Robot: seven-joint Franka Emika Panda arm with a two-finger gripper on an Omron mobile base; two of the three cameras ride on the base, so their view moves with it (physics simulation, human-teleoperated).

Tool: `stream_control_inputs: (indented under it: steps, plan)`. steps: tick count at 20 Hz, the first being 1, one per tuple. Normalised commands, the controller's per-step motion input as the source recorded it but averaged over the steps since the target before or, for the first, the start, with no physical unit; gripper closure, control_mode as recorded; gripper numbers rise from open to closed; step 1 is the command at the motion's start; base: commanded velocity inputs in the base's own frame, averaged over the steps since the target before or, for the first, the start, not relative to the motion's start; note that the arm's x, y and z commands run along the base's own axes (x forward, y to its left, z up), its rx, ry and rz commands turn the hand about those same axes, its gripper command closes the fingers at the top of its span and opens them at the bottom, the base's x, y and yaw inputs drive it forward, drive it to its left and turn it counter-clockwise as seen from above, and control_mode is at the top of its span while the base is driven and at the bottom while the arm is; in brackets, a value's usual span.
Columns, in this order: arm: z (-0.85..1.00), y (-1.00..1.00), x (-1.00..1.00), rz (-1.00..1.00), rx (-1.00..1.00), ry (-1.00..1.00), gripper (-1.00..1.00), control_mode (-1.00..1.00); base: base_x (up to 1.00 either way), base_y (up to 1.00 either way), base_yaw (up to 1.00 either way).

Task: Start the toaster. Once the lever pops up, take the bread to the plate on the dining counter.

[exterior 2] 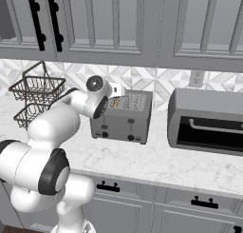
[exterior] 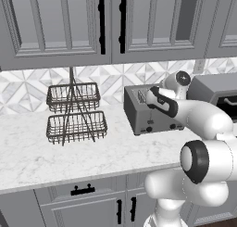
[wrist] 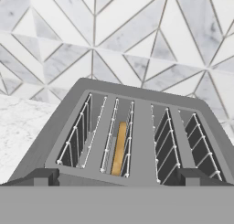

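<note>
Tool [wrist: 117, 175] jaws stand spread as wide as they go, with nothing between them — in the hand view the two dark tips [wrist: 39, 176] sit far apart at the bottom, just above the near top edge of the toaster [wrist: 132, 127]. That view looks straight along the toaster's four slots, and the bread [wrist: 119, 147] stands on edge deep in the second slot from the left (a narrow tan strip between the wire guides). The other three slots hold only their wire guides.

From the right base view the toaster [exterior 2: 124, 117] stands on the marble worktop [exterior 2: 156, 163] against the patterned tile wall, its dark knobs low on the front, with the toaster oven [exterior 2: 206, 120] just to its right. The arm's wrist hangs over the toaster's left end. In the left base view a two-tier wire basket [exterior: 74, 112] stands well apart to the left of the toaster [exterior: 148, 110] — the arm covers much of the toaster's right side there. Grey cabinets run above and below the worktop.
</note>
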Motion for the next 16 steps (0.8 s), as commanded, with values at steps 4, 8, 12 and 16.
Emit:
stream_control_inputs:
  steps: [4,8,12,16]
  plan:
    - [0.00,0.00,0.00,0.00,0.00,0.00,-1.00,-1.00,0.00,0.00,0.00]
    - [0.00,0.00,0.00,0.00,0.00,0.00,-1.00,-1.00,0.00,0.00,0.00]
    - [0.00,0.00,0.00,0.00,0.00,0.00,-1.00,-1.00,0.00,0.00,0.00]
    - [0.00,0.00,0.00,0.00,0.00,0.00,-1.00,-1.00,0.00,0.00,0.00]
